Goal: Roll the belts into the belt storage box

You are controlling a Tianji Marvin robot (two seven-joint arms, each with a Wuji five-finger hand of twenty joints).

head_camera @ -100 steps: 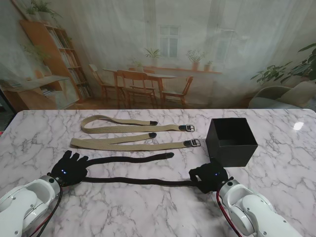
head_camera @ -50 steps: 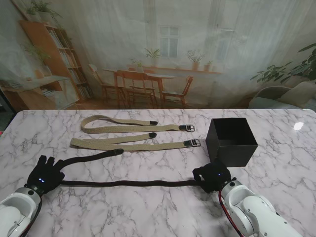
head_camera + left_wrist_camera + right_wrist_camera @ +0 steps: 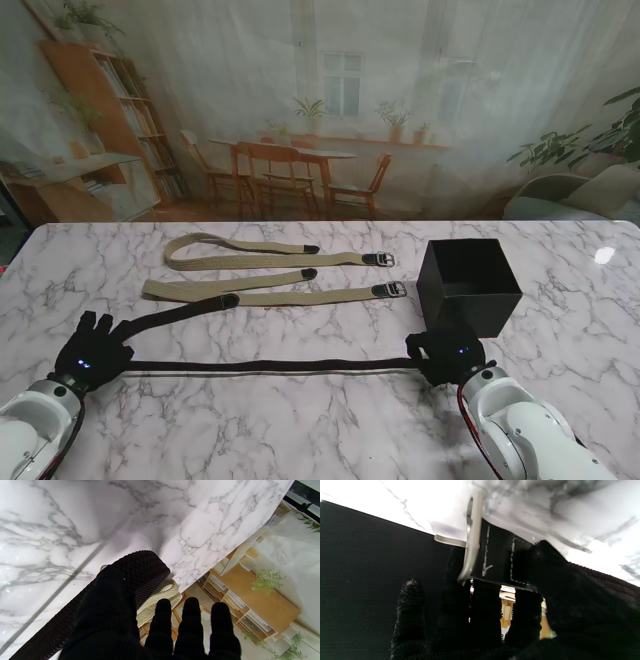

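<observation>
A black belt (image 3: 270, 366) is stretched straight and taut between my two hands near the table's front. My left hand (image 3: 92, 355) is part open at the belt's fold (image 3: 140, 567), thumb on top and three fingers stretched out. From there the belt's free end runs back to its tip (image 3: 228, 300). My right hand (image 3: 450, 355) is shut on the buckle end, its thumb pressing the strap beside the metal buckle (image 3: 472, 535). The black storage box (image 3: 468, 285) stands open just beyond my right hand and fills one side of the right wrist view (image 3: 370, 555).
Two tan belts (image 3: 270, 293) (image 3: 265, 250) lie folded, side by side, farther from me, buckles toward the box. The black belt's tip touches the nearer one, which also shows past my left thumb (image 3: 160, 597). The marble table's left edge (image 3: 20, 250) is close to my left hand.
My left hand drew left, then held still; my right hand shifted right toward the box. The black belt pulled straight and taut, and its free tip slid left up to the nearer tan belt.
</observation>
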